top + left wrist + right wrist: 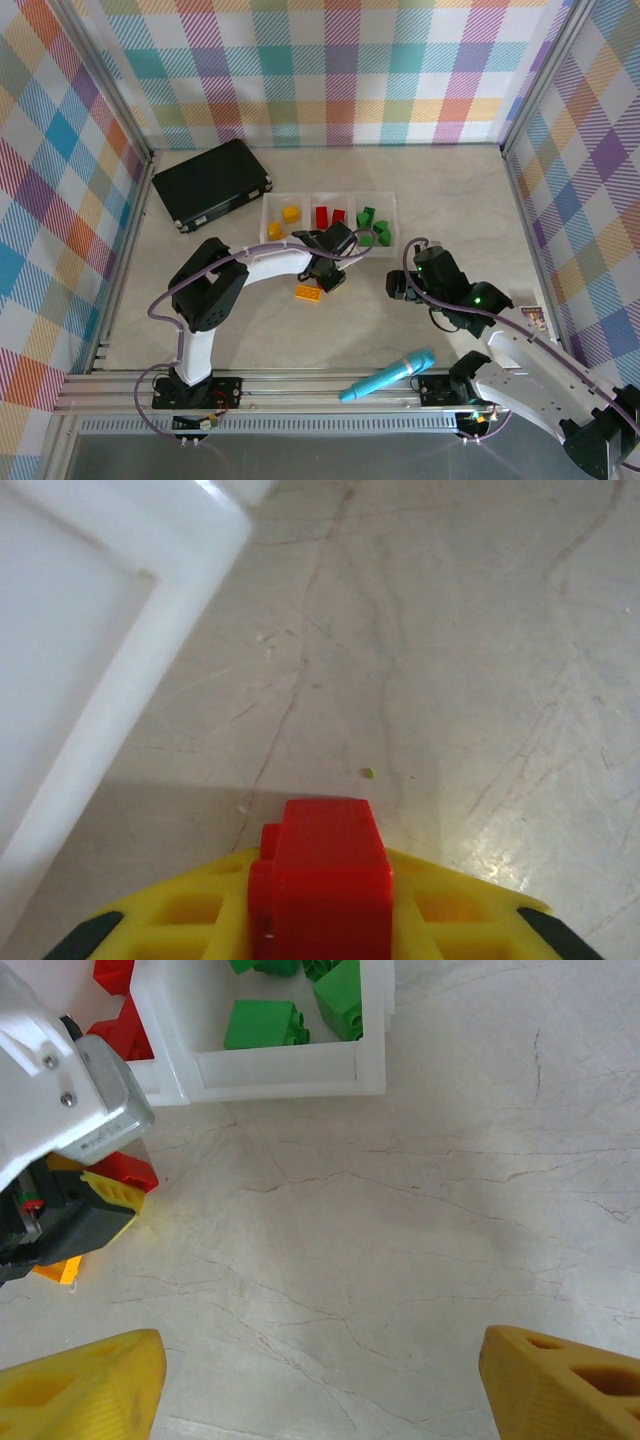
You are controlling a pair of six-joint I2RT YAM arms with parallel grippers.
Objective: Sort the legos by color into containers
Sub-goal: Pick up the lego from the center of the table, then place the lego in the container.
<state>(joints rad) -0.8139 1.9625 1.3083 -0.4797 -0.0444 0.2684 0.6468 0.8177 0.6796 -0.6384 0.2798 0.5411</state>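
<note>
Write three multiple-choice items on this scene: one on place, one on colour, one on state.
1. Where is the loose orange brick? A in the black case; B on the table before the containers; C beside the teal toy.
2. What colour is the held brick in the left gripper? A green; B red; C yellow.
3. How do the jaws of the right gripper stand? A open, empty; B shut on a brick; C shut on the toy.
Key: B, it lies on bare table by the containers; B, red shows between the jaws; A, only table shows between them.

Lab robot cell; aluminium frame point(290, 386), plaid backdrop walls point(340, 70)
</note>
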